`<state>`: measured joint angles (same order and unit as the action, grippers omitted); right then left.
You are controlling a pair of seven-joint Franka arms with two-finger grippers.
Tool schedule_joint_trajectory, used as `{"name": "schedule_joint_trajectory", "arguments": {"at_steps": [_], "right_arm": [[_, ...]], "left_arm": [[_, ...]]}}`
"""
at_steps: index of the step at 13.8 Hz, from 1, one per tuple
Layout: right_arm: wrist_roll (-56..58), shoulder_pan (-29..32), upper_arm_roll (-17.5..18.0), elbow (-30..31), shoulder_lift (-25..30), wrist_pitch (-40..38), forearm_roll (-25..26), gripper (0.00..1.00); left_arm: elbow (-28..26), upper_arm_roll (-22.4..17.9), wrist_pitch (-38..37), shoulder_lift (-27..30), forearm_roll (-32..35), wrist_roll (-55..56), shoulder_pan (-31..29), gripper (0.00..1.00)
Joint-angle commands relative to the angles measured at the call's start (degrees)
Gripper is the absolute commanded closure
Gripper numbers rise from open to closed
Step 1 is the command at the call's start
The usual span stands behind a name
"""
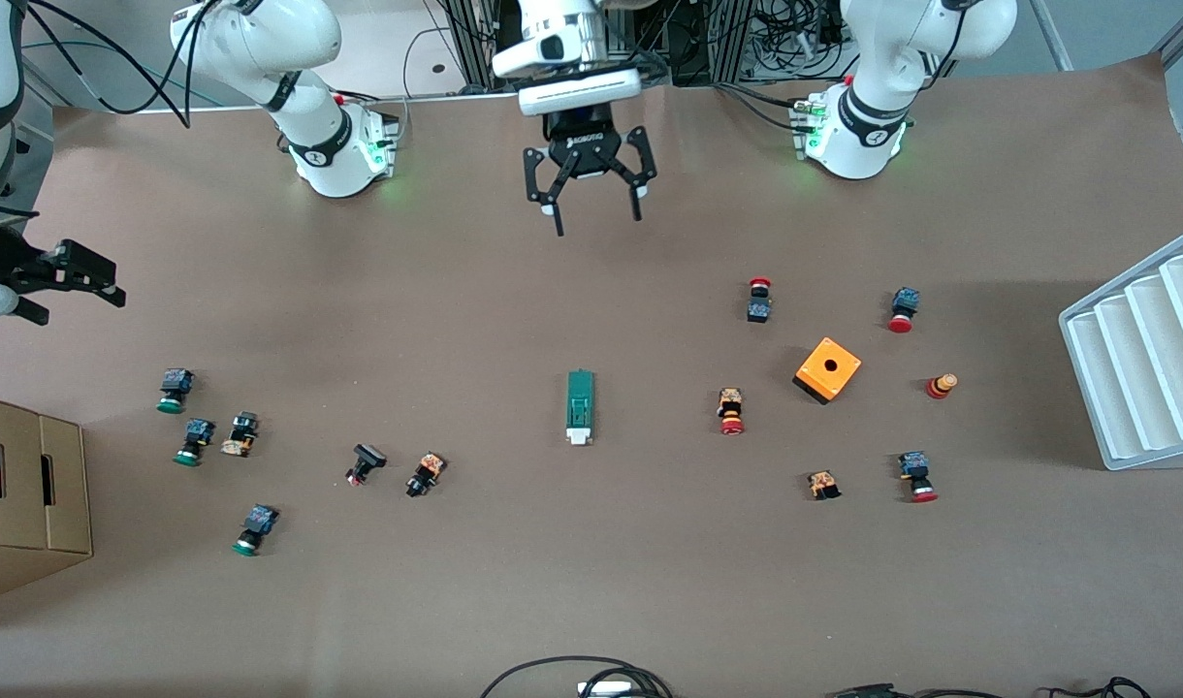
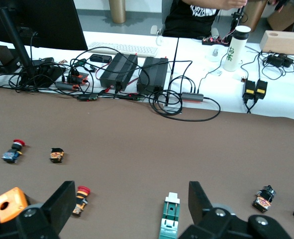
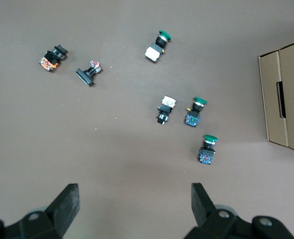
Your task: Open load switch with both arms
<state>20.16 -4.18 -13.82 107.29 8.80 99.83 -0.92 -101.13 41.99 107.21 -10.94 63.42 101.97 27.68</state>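
The load switch [image 1: 580,407], a narrow green block with a white piece at the end nearer the front camera, lies flat mid-table. It also shows in the left wrist view as the load switch [image 2: 169,219], just inside one finger [image 2: 199,199]. My left gripper [image 1: 598,218] hangs open over bare table between the two bases, apart from the switch and farther from the front camera; in its own view the left gripper [image 2: 131,191] holds nothing. My right gripper [image 1: 78,296] is open at the right arm's end of the table. The right gripper [image 3: 134,191] is over bare table beside the green buttons.
An orange box with a hole [image 1: 828,368] and several red-capped buttons [image 1: 731,411] lie toward the left arm's end. Several green-capped buttons [image 1: 175,390] lie toward the right arm's end, near a cardboard box [image 1: 24,494]. A white ribbed tray [image 1: 1144,359] stands at the left arm's table edge.
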Motion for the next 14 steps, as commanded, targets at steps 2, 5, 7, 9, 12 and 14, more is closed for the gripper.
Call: {"name": "schedule_joint_trajectory", "arguments": {"at_steps": [2,5,7,9,12,14], "right_arm": [[0.2,0.2,-0.3,-1.1,-0.2,0.2,0.7,0.0],[-0.2,0.4,-0.4,-3.0,-0.5,0.8,0.8,0.0],[0.1,0.6,-3.1,-3.2,0.0,1.1,0.5,0.0],[0.3,0.7,-3.8,-3.2,1.3,0.5,-1.4,0.0],[-0.2,0.2,-4.2,-3.3,1.5,0.2,-1.6,0.0],[-0.1,0.0,-3.9,-3.0,1.3,-0.3,-1.7,0.0]], "left_arm": [[-1.6,0.1,0.5,-6.1,8.6,10.4,3.0,0.0],[-2.8,0.1,-0.1,-9.6,13.5,12.3,4.3,0.0],[-2.8,0.1,-0.1,-12.4,17.8,15.2,4.7,0.0],[-2.8,0.0,-0.2,-16.2,23.9,22.0,5.0,0.0],[-2.8,0.0,-3.6,-22.5,30.0,27.9,5.9,0.0],[-2.7,0.1,-4.3,-26.3,34.9,31.8,6.0,0.0]]}}
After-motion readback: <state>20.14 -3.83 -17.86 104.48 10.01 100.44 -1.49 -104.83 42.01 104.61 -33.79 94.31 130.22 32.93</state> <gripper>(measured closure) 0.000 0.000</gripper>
